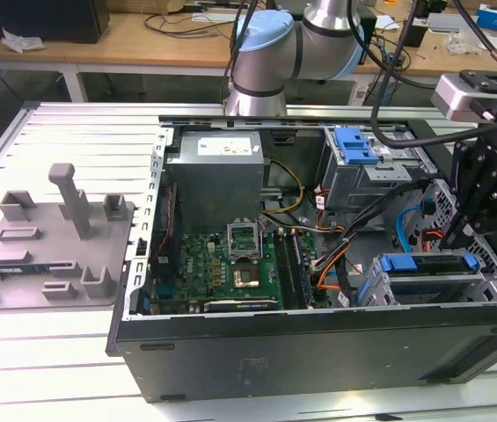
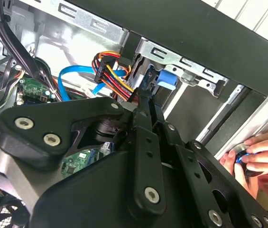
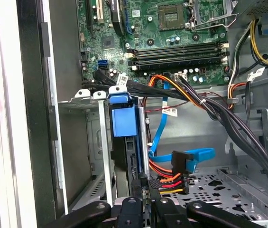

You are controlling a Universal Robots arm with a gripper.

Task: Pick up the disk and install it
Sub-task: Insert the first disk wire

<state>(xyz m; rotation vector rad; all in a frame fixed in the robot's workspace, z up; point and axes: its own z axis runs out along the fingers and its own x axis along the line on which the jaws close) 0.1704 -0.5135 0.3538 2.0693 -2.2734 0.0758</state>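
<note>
Step in hand: installation. Pincer point(image 3: 145, 194) appears clenched on the disk point(image 3: 126, 128), which stands partly inside the drive cage point(image 3: 103, 142). Seating likely calls for straight travel, clear of the cables point(image 3: 181, 173).

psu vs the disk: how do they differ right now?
The power supply is a large grey box with a white sticker; the disk is slim, framed in blue. The power supply sits toward the exterior view's left; the disk is slotted in a cage toward its right. The gripper is by the disk, not the power supply. Both sit inside the open case.
</note>
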